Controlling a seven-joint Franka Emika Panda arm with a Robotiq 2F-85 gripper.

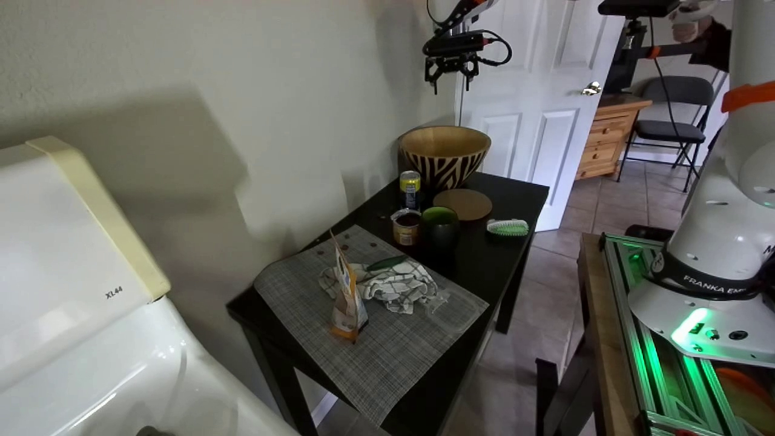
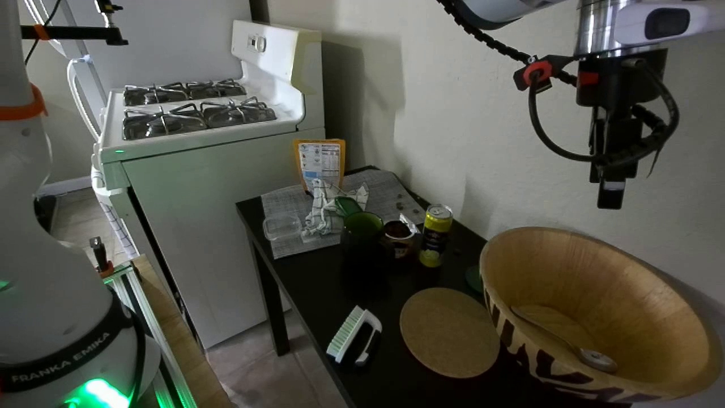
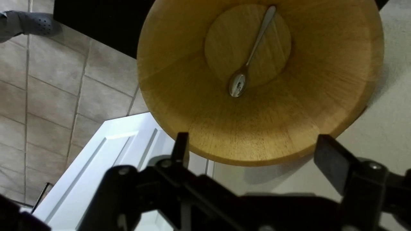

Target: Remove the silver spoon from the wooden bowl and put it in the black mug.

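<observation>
In an exterior view, my pincer (image 1: 451, 89) hangs higher than the wooden bowl (image 1: 448, 163). In an exterior view, the silver spoon (image 2: 597, 359) lies inside the bowl. In my wrist view, my two fingers (image 3: 332, 163) are spread wide apart.

Shiny metal spoon (image 3: 252, 52), smooth grained wooden bowl (image 3: 263, 128), matt woven-looking placemat (image 1: 375, 351), cloth towel (image 1: 402, 287), glossy stove (image 1: 139, 357), metal can (image 1: 410, 192)

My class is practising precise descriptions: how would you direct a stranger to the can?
On the black table, find the large striped wooden bowl. The can stands between it and the opened tub. Unlike the squat tub, it is tall and slim, yellow with a dark band.
</observation>
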